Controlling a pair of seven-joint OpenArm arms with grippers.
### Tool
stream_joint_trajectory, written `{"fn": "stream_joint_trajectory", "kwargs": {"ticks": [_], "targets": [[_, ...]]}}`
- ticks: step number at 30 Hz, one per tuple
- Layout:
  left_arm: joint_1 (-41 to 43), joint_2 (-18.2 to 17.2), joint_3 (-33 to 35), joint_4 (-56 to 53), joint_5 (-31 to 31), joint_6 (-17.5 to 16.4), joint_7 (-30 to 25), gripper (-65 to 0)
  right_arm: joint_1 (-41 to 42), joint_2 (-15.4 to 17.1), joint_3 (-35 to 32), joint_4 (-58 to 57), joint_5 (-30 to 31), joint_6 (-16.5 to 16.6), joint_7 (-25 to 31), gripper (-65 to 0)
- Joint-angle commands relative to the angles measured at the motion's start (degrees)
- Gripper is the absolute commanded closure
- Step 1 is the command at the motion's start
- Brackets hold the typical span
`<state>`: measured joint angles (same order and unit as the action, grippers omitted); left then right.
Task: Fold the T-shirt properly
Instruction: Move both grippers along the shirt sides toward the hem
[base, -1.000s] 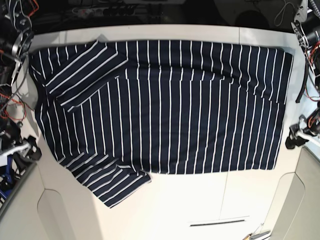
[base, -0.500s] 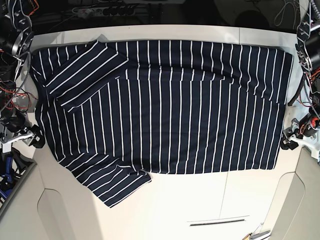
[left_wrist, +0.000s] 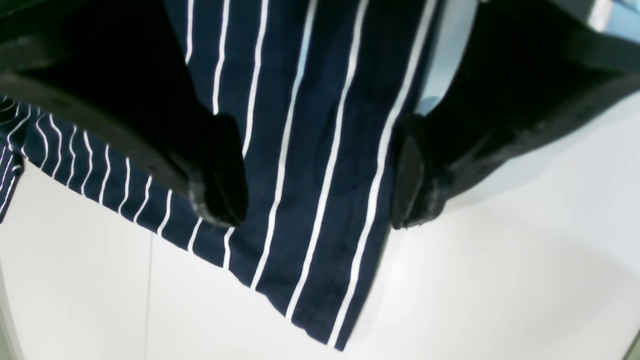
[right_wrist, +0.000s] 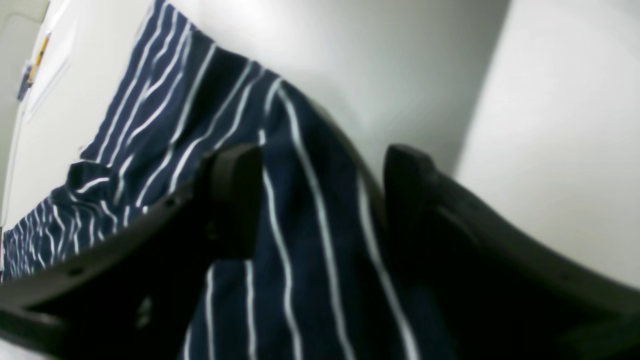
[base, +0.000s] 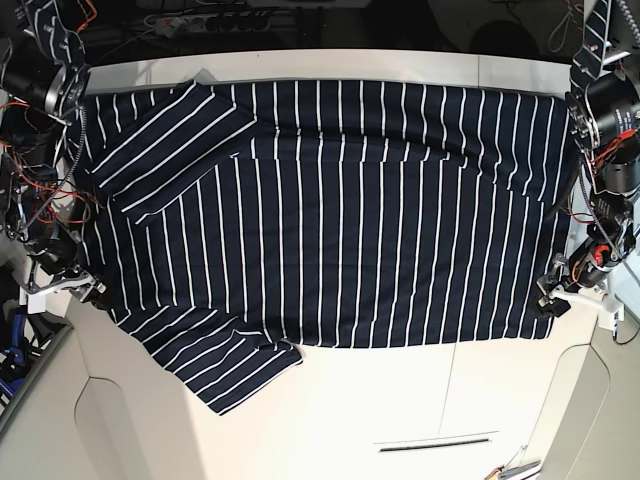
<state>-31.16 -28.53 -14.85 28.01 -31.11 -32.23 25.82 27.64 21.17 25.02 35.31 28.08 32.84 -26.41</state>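
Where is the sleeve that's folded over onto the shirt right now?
In the base view, the folded sleeve lies on the T-shirt at its upper left corner, near the table's far edge.

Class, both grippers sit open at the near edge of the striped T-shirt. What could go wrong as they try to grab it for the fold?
1. The left gripper straddles the T-shirt at its corner; it could pinch too little cloth and slip.
2. The right gripper stands near the shoulder, where the near sleeve splays outward; the sleeve may drag and skew the fold.
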Motion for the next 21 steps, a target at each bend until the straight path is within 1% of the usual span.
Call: {"fn": "stream_joint_trajectory", "kwargs": {"ticks": [1,4,9,14,18,21], "targets": [[-0.9,-0.2,0.0,0.3,0.5,0.1,1.4,-47.2,1.4,0.4,0.1,0.8,0.4,0.4,0.4,-38.1],[-0.9,0.3,0.0,0.3,0.5,0.1,1.4,-47.2,1.4,-0.4,0.1,0.8,0.1,0.4,0.8,-38.1],[-0.9,1.3,0.0,0.3,0.5,0.1,1.4,-47.2,1.4,-0.7,0.1,0.8,-0.1,0.4,0.9,-38.1],[-0.9,1.4,0.0,0.3,0.5,0.0,1.5,-47.2,1.4,-1.8,0.0,0.8,-1.1,0.6,0.9,-38.0],[-0.9,1.5,0.0,0.3,0.1,0.0,2.5,-47.2,1.4,-2.8,0.0,0.8,-1.1,0.6,0.9,-38.0],[-0.9,1.7,0.0,0.3,0.1,-0.5,2.7,-47.1,1.4,-2.9,-0.4,0.8,-1.2,0.6,0.9,-38.0]]}}
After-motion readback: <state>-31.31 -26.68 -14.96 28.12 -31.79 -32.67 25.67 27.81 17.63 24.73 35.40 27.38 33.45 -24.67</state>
